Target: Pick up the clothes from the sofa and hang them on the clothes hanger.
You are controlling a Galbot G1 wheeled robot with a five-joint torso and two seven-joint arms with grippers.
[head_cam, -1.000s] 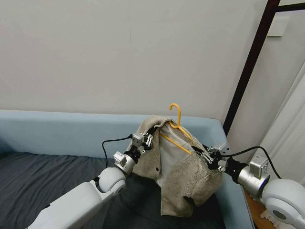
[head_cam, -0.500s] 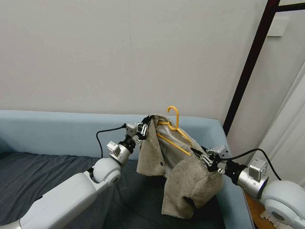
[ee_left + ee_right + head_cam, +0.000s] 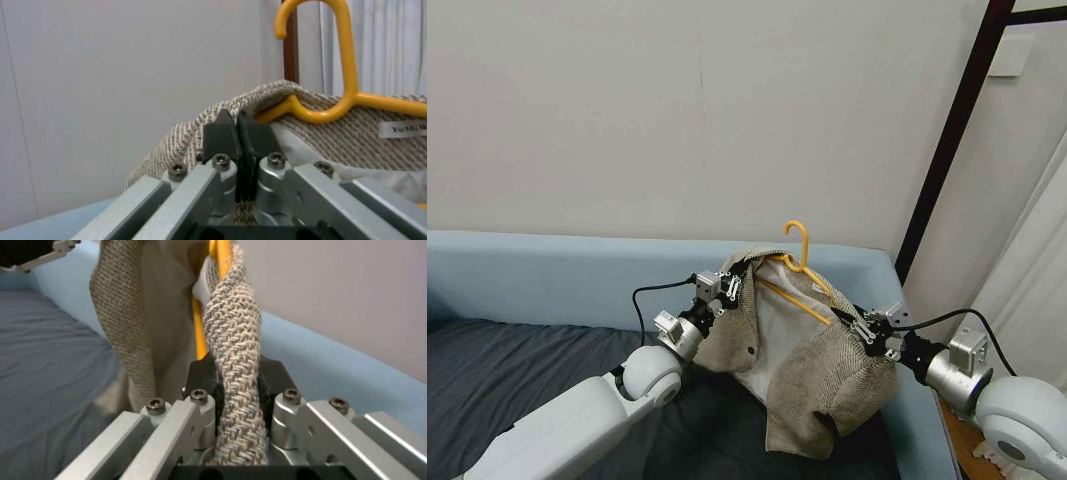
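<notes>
A beige knit jacket [image 3: 812, 375] is held in the air above a blue sofa [image 3: 547, 275], draped on a yellow hanger [image 3: 798, 245]. The left gripper [image 3: 729, 283] is closed on the jacket's collar edge, and the hanger's hook rises just beyond its fingertips. The right gripper [image 3: 864, 330] clamps the other shoulder, apparently with the hanger's end inside. The hanger's bar runs from one gripper to the other, sloping down toward the right one.

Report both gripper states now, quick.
Left gripper: shut on the jacket near its collar.
Right gripper: shut on the jacket shoulder draped over the hanger.
</notes>
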